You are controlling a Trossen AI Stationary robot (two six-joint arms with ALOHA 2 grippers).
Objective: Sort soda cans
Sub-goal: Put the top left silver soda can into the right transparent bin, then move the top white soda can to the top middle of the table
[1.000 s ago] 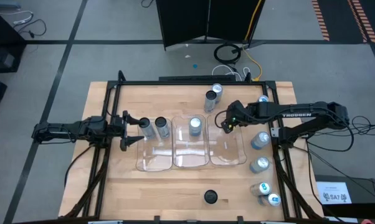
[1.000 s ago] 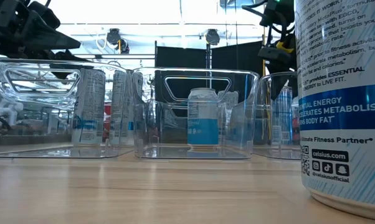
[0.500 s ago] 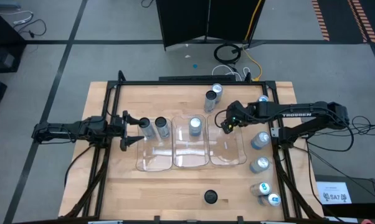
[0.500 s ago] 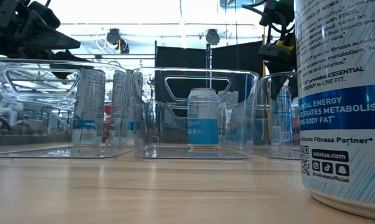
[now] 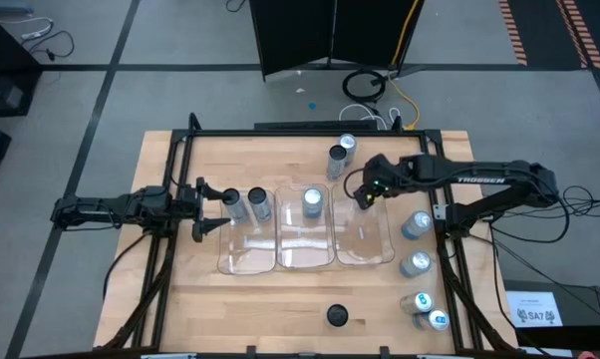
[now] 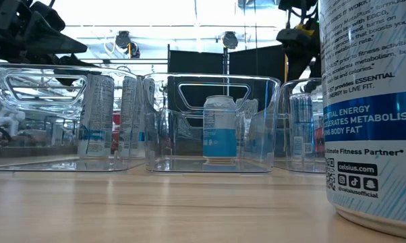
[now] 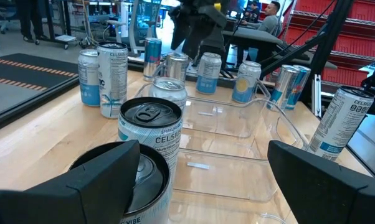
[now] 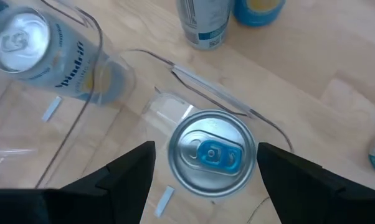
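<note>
Lifted slightly, right gripper fingers straddle a can, seemingly released; left gripper open.

A grey concrete floor with dark seams surrounds the wooden table. At twelve o'clock stands a black panel, with a coiled black cable and a yellow cord just beside it. Orange-and-black striped tape marks the floor at two o'clock. The left wrist view shows red shelving, a dark floor mat and a seated person. Bright light fills the room behind the table
</note>
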